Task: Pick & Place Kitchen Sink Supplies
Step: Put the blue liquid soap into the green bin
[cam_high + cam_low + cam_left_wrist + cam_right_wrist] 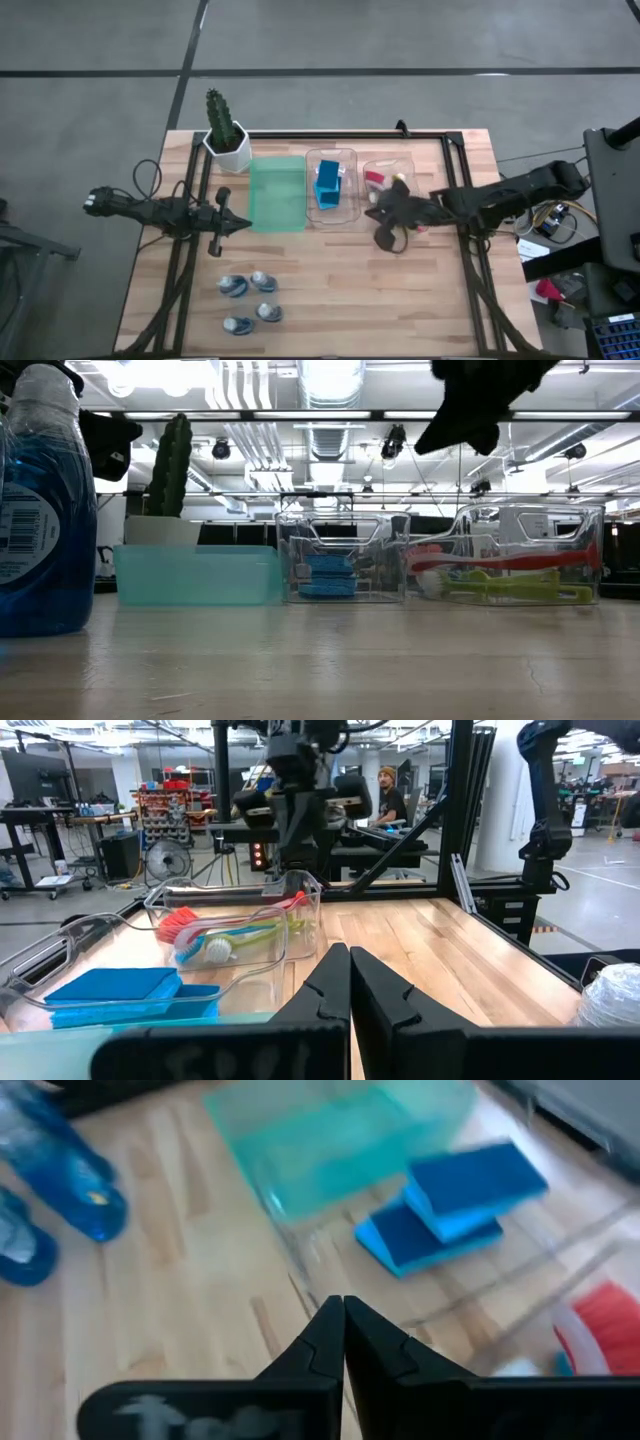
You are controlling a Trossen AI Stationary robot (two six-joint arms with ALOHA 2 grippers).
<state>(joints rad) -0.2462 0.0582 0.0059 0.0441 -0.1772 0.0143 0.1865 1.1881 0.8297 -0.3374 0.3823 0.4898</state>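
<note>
I see four bottles [250, 300] standing loose on the near part of the table [330, 290], well apart from both grippers. The sponges [328, 185] lie in the middle clear tray [332, 186], and the brushes [500, 575] lie in the clear tray [390, 178] beside it: a pink one on top, a yellow-green one and a blue one under it.

My right gripper [385, 236] hangs over the near left corner of the brush tray, fingers pressed together with nothing between them; its wrist view shows the sponges and the green tray [277, 193] ahead. My left gripper [243, 225] sits at the near left corner of the green tray, fingers also together and empty, the bottles nearer to me than it.

One bottle fills the low view's left edge; its label carries small print I cannot read. A cactus [226, 132] stands at the far left of the trays.
</note>
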